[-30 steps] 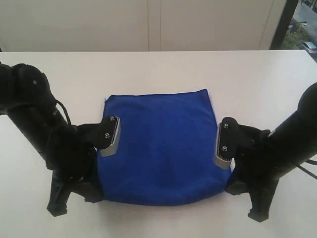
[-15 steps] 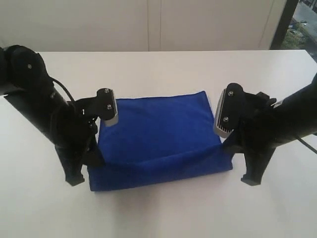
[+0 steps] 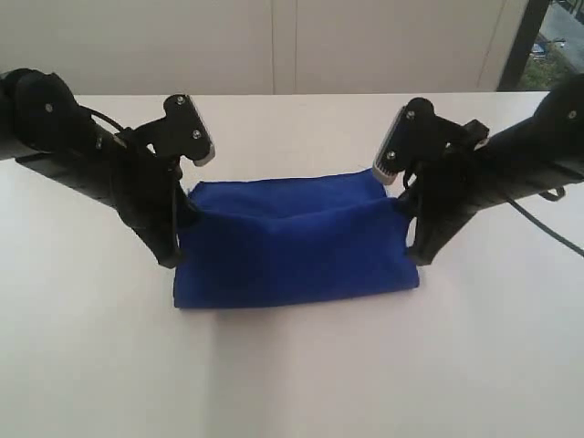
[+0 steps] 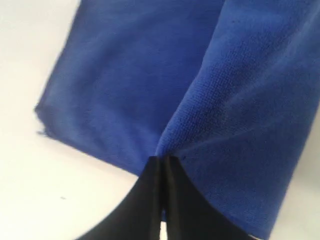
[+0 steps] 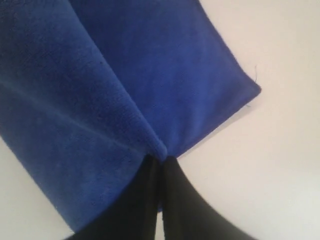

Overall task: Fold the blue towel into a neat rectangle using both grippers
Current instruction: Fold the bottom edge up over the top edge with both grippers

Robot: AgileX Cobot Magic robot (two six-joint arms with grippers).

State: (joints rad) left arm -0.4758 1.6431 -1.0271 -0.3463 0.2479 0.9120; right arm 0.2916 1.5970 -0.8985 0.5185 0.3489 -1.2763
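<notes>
The blue towel lies on the white table, its near half lifted and carried over the far half, with a fold along the front. My left gripper is shut on the towel's left edge. My right gripper is shut on its right edge. In the left wrist view the black fingers pinch a ridge of the towel, the lower layer spread flat behind. The right wrist view shows its black fingers clamped on the rolled hem of the towel, near one corner.
A pale wall runs behind the table's far edge. A dark window frame stands at the far right. Bare white tabletop surrounds the towel on every side.
Both grippers have carried the towel's near edge up and toward the far edge. The flat spread cloth is now doubled over, and both arms sit farther back on the table.
</notes>
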